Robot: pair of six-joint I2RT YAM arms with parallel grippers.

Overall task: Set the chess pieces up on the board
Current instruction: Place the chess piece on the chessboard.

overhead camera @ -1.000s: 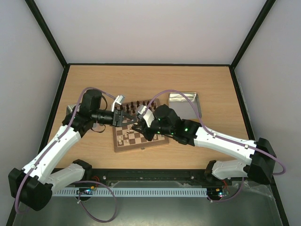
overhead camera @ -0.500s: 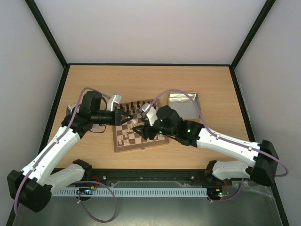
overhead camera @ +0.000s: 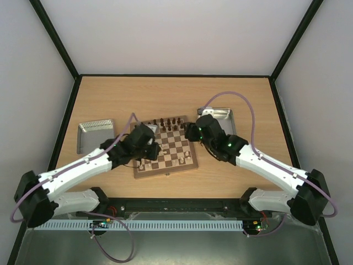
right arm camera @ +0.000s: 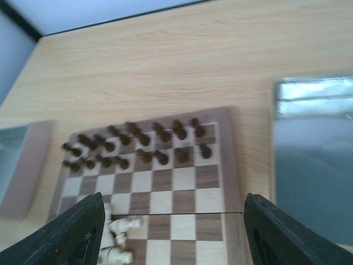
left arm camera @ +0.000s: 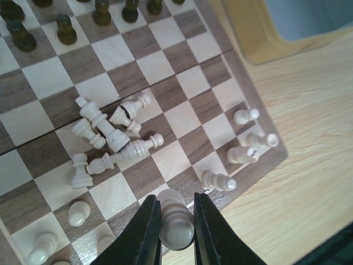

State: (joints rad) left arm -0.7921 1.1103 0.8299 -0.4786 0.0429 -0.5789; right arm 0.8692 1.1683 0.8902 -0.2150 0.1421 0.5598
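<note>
In the top view, the board point(overhead camera: 165, 173) lies mid-surface. One metal tin point(overhead camera: 95, 132) sits off its left side and a second tin point(overhead camera: 220, 117) off its far-right corner. Dark chessmen point(overhead camera: 165, 122) fill the board's far rows. The left arm point(overhead camera: 83, 165) reaches over the board's near-left part, and the right arm point(overhead camera: 259, 163) hangs over its far-right corner. Neither pair of jaws can be read from here.

In the left wrist view, the left jaws stand narrow, clamped on one pale chess piece point(left arm camera: 175, 221) held upright over the board's near edge. Whether its base touches a square cannot be told. A heap of fallen pale pieces point(left arm camera: 110, 138) lies tangled around the board's middle. A few more pale pieces point(left arm camera: 242, 154) sit along the board's near rows, all standing upright.

In the right wrist view, the right jaws are spread wide with nothing between them, above the board's right edge and looking toward its far rows. Some of the fallen pale pieces show beside one finger point(right arm camera: 71, 232).

The step in hand looks like seating a pale piece on its home square at the board's near edge. Much of the pale side is not yet set up. The next move likely calls for lowering the piece squarely onto its check, then opening the jaws and lifting straight up so its neighbours stay standing. The right arm seems free to pick from the heap, provided the two arms keep apart over the board.
</note>
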